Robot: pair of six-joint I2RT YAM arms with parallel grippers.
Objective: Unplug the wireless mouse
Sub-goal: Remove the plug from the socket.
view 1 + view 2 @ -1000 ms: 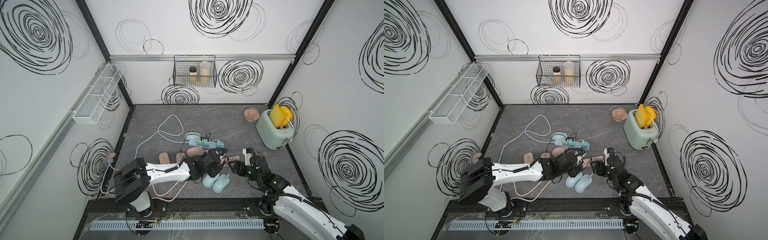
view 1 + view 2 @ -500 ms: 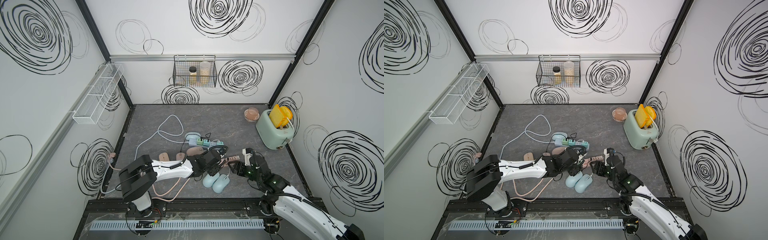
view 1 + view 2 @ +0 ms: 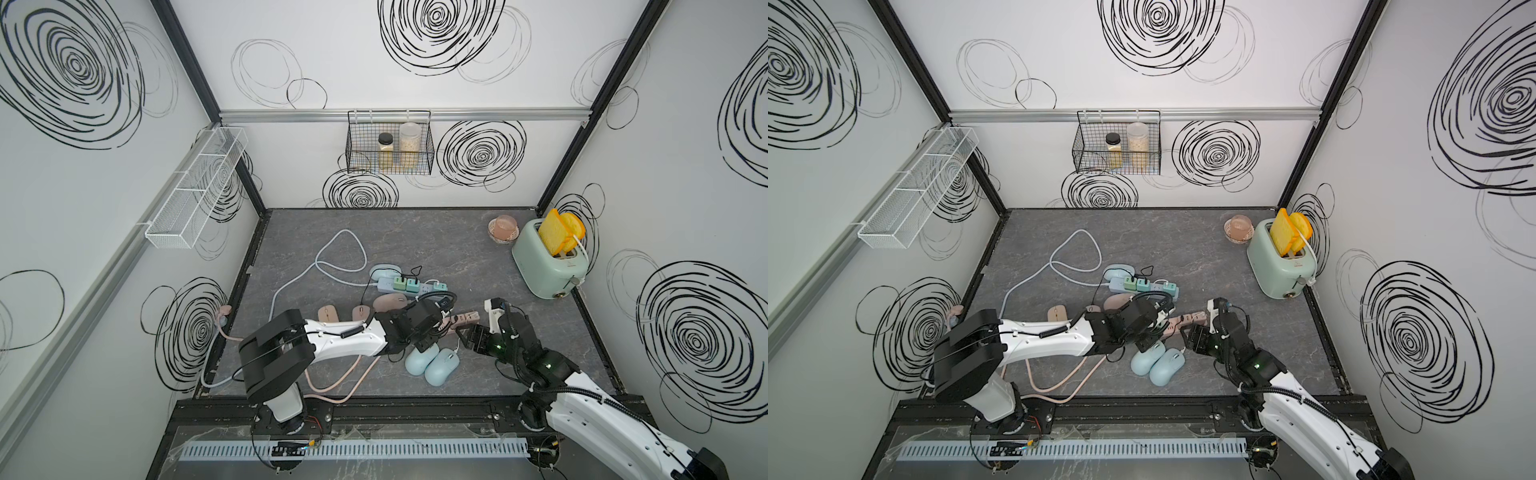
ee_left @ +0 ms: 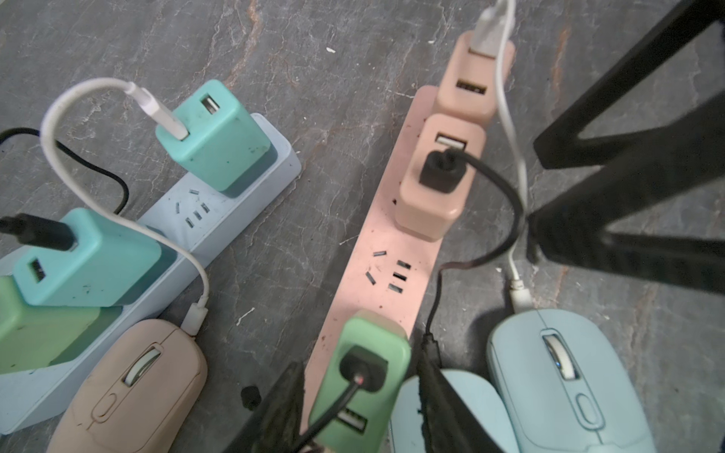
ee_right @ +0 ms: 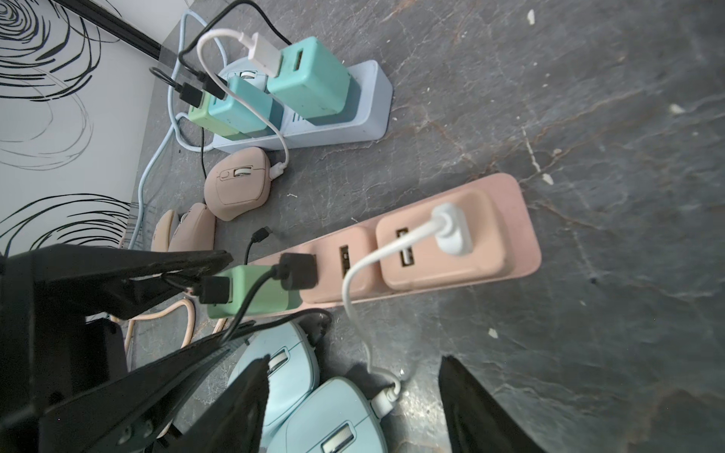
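**While a Green Charger Is Flanked, Two Mice Are Seen Cabled**

Where the pink power strip (image 4: 388, 243) is laid on the grey tabletop (image 3: 415, 237), its green charger (image 4: 372, 333) is bracketed by the left gripper (image 4: 359, 366), which is set narrow around it. A sliver of strip is seen between one of the fingers (image 4: 274, 415) and the charger, so it cannot be told whether the charger is clamped.

The right gripper (image 5: 353, 360) is held wide, with nothing between its jaws, near the strip's other end.

Just in front of the strip, two mice are found side by side. One light-blue mouse (image 4: 565, 376) is joined by a white cable (image 4: 506, 117) to the tan adapter (image 4: 467, 86) at the strip's end. The second light-blue mouse (image 5: 294, 384) is partly hidden by the left gripper, and a black cable (image 4: 506, 204) from the middle adapter (image 4: 431, 196) is bent toward its nose.

A blue power strip (image 4: 235, 204) is seen beside the pink one.
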